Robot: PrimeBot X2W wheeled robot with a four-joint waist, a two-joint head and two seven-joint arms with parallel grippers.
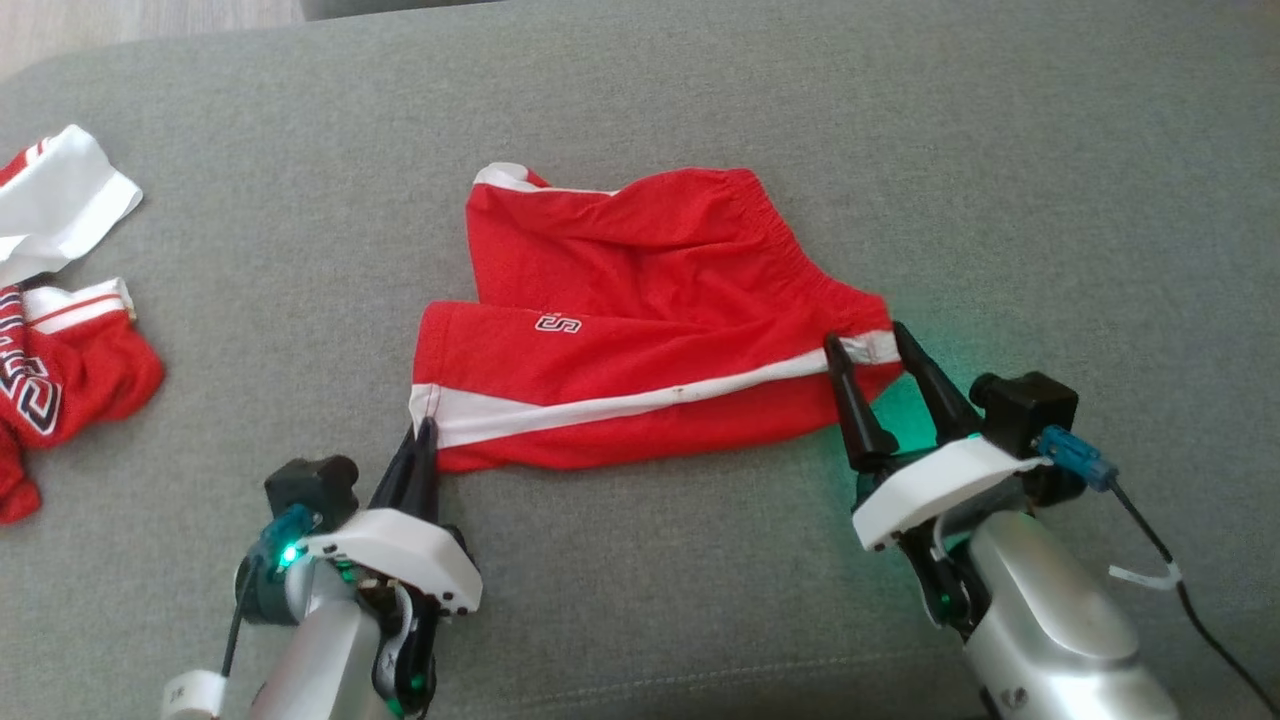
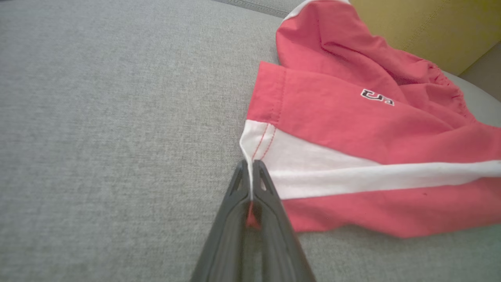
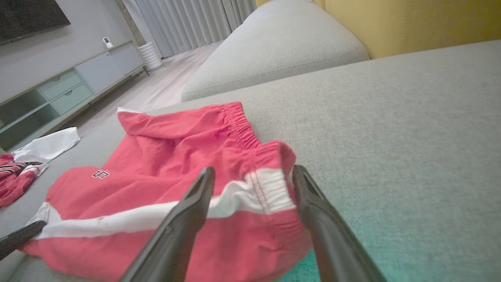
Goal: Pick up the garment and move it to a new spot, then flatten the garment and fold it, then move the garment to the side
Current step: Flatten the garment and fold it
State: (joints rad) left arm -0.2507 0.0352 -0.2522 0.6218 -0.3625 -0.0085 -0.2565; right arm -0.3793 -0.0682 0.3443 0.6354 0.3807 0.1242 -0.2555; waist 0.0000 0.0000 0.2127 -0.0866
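1. Our left tool [image 1: 425, 432] is pressed together, pinching the hem corner of the red shorts [image 1: 640, 340] at the white stripe.
2. Our right tool [image 1: 864, 335] stands spread, its fingers straddling the waistband end of that same stripe, gripping nothing yet.
3. The shorts lie between the two tools and stretch away ahead of their fingertips, on the grey sofa [image 1: 700, 120].
4. We judge the step in hand to be taking hold of the near edge. Next, the right tool needs to close on the waistband before both lift together.
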